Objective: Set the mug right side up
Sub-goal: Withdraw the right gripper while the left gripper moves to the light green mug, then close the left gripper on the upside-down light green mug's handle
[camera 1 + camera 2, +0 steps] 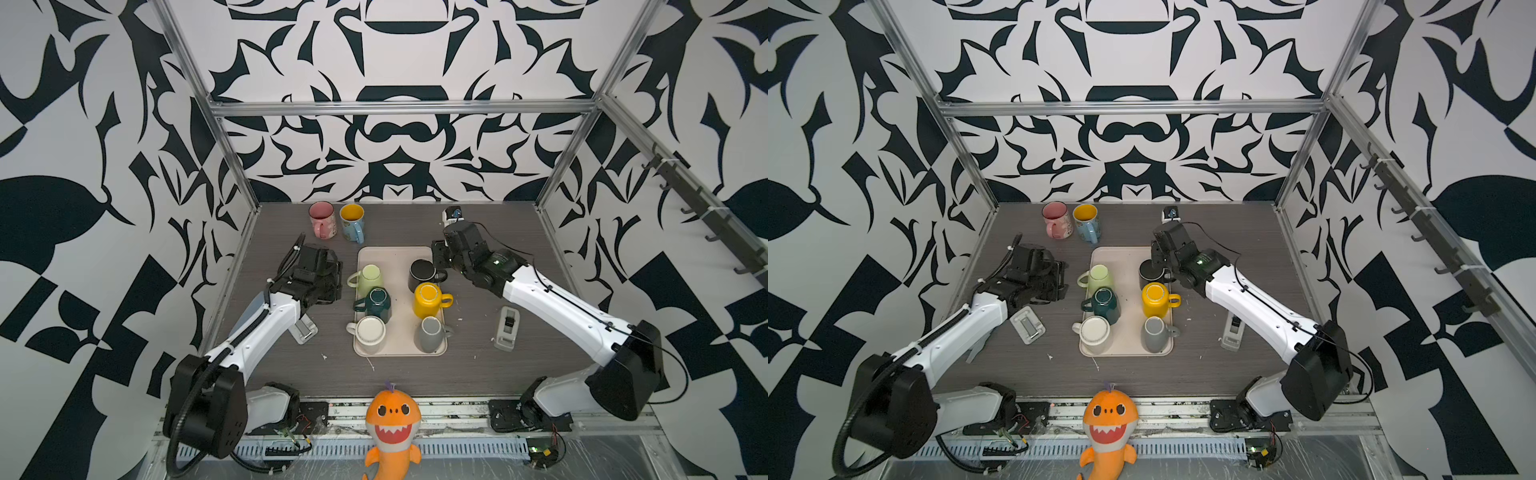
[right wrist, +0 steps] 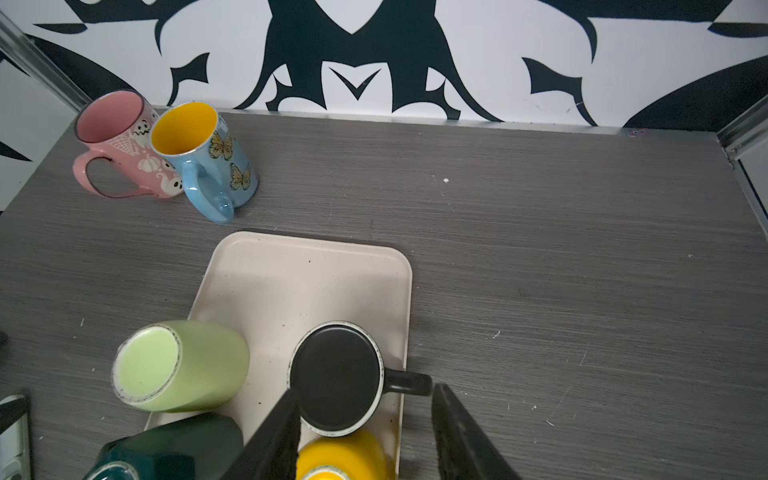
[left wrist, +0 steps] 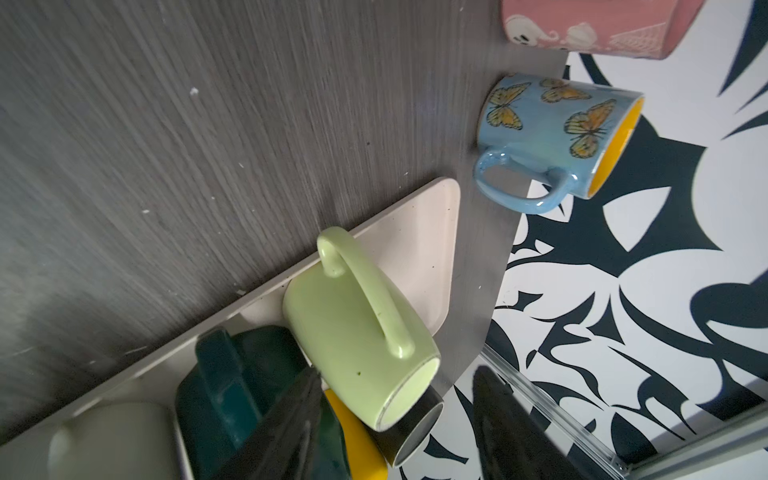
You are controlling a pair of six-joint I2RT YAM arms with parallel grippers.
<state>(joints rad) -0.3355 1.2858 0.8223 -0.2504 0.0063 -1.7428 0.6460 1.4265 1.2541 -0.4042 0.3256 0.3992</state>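
Right gripper (image 1: pixel 437 255) hangs open, empty, beside the inverted matte black ceramic mug (image 1: pixel 422 272), upper right of the beige plastic tray (image 1: pixel 395 257), in a top view. Left wrist view: left gripper (image 3: pixel 395 372) open, empty, near a pale green mug (image 3: pixel 353 316). Right wrist view: I would straddle the mug, clear of its handle (image 2: pixel 409 382), then close. Grey woodgrain tabletop (image 2: pixel 582 249); black-and-white patterned walls (image 2: pixel 478 41).
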